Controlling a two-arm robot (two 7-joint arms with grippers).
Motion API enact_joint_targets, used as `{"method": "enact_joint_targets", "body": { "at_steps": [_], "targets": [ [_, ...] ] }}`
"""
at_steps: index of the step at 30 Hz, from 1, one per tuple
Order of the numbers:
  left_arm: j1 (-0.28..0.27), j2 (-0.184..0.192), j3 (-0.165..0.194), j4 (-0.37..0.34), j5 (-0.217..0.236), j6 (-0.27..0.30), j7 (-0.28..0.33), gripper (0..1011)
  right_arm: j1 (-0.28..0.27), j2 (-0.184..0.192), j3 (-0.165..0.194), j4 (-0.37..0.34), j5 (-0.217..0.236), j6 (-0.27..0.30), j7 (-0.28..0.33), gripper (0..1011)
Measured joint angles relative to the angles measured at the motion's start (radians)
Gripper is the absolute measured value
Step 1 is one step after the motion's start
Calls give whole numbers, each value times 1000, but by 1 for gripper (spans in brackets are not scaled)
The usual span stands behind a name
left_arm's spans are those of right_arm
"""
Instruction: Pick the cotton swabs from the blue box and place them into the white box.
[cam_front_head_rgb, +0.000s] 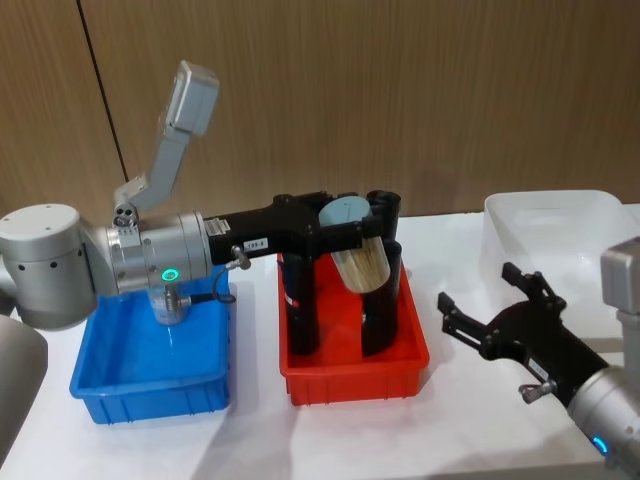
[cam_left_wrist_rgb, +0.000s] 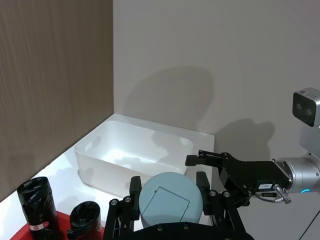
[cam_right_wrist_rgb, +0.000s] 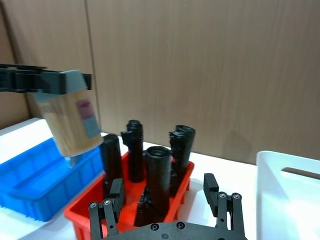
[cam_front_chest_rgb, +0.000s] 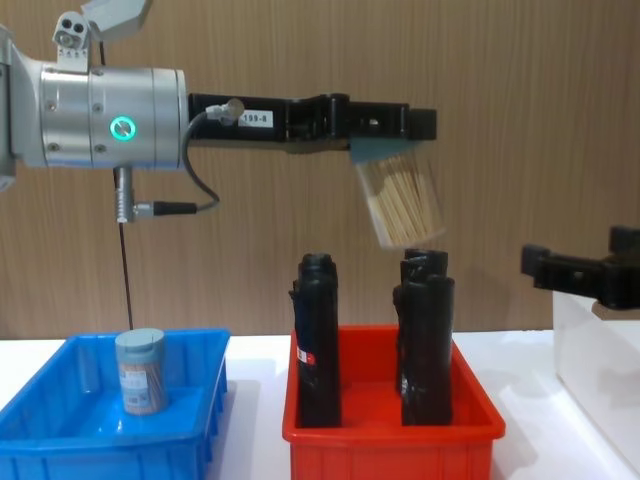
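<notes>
My left gripper (cam_front_head_rgb: 362, 226) is shut on a cotton swabs tub (cam_front_head_rgb: 358, 252) and holds it tilted in the air above the red bin. That tub (cam_front_chest_rgb: 402, 202) hangs below the black fingers (cam_front_chest_rgb: 390, 124), and its grey-blue lid (cam_left_wrist_rgb: 170, 200) faces the left wrist camera. A second cotton swabs tub (cam_front_chest_rgb: 140, 370) stands upright in the blue box (cam_front_chest_rgb: 60, 428), partly behind my left arm in the head view. The white box (cam_front_head_rgb: 560, 215) sits at the far right. My right gripper (cam_front_head_rgb: 485, 292) hovers open and holds nothing, just in front of the white box (cam_left_wrist_rgb: 130, 155).
A red bin (cam_front_head_rgb: 350, 378) between the two boxes holds several tall black rolls (cam_front_chest_rgb: 318, 340), which rise to just under the held tub. A wooden wall stands close behind the white table.
</notes>
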Motion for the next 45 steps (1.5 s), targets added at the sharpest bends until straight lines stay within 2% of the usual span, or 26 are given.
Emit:
{"method": "enact_joint_targets", "body": {
  "at_steps": [10,19,33,45],
  "targets": [
    [-4,-2,1,5,-1,1,-6,671,38,13,1,-16,-2,84,108,1002],
    [-6,-3,2,7,-1,2,-9,671,95,20,5,-17,-1,169,215,1002],
    [-7,-4,2,9,0,3,-10,671,172,9,1,12,0,242,302,1002],
    [-8,-4,2,9,0,3,-11,671,221,-6,-12,31,-5,276,356,1002]
  ]
}}
